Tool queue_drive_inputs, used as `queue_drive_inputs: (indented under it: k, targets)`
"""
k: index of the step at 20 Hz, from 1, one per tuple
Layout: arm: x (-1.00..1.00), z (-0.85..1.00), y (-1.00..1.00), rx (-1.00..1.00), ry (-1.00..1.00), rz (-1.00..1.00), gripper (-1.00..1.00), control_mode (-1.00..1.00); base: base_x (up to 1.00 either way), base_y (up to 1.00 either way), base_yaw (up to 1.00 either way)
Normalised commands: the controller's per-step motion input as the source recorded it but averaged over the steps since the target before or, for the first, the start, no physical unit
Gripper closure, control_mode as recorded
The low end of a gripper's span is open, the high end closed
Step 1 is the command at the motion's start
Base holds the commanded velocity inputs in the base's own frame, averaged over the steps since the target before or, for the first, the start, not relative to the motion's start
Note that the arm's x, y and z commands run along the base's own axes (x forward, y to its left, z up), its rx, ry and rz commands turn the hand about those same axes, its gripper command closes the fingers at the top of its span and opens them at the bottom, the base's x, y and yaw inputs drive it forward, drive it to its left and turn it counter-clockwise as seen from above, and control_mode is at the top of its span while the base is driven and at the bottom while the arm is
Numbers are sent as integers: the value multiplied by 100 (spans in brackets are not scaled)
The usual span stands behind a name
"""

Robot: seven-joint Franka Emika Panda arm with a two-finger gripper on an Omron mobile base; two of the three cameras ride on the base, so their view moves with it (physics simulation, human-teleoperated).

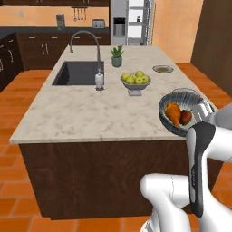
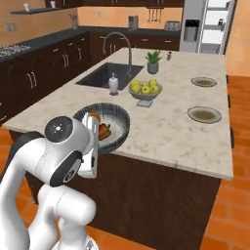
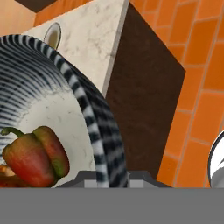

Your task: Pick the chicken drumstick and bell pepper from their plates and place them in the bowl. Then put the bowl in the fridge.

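Both jaws clamp the rim of the bowl [image 3: 94, 127], bell pepper [image 3: 35, 155] inside.

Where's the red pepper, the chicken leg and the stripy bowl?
bell pepper [image 3: 35, 155], hand view, on its red side.
chicken drumstick [image 1: 172, 111], left base view, on its meaty end.
bowl [image 3: 94, 122], hand view, on its striped rim.

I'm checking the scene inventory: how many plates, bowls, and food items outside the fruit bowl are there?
Plates: 2, near and far.
Bowls: 2, striped bowl and grey fruit bowl.
Food items: 2, chicken drumstick and bell pepper, both in the striped bowl.
Total: 6
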Motion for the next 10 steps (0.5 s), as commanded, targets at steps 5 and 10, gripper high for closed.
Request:
queue_drive_inputs:
  k: [5,10]
  targets:
    - [0,0,0,0,0,0,100,100,34,100,-1]
    - [0,0,0,0,0,0,100,100,40,100,-4]
